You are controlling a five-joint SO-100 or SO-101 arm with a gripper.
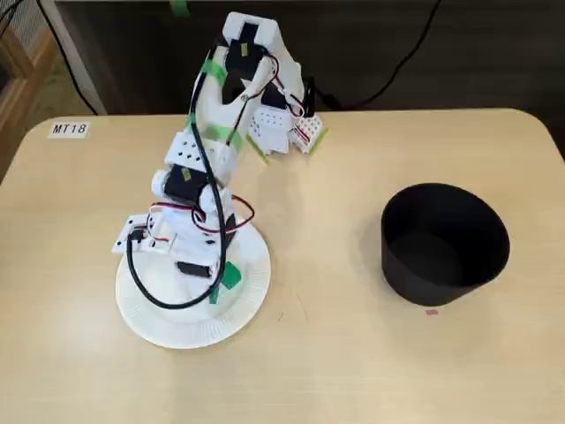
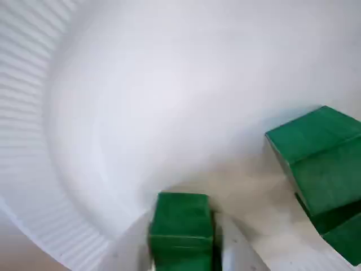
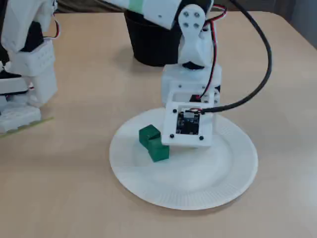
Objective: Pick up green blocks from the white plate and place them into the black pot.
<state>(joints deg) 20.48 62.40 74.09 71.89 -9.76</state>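
In the wrist view a green block (image 2: 181, 217) sits between my gripper's (image 2: 183, 234) two white fingers, which press close against its sides just above the white plate (image 2: 34, 147). Two more green blocks (image 2: 318, 161) lie together on the plate to its right. A fixed view shows that pair (image 3: 153, 143) left of the wrist's camera mount, which hides the jaws and the held block. From above, the gripper (image 1: 214, 290) is low over the plate (image 1: 177, 331) with green showing beside it. The black pot (image 1: 446, 265) stands apart on the right and looks empty.
The arm's base (image 1: 282, 128) sits at the table's back edge, with cables looping off the arm. In the side fixed view the pot (image 3: 148, 44) is behind the plate (image 3: 198, 196). Light wooden table (image 1: 335, 353) lies between plate and pot.
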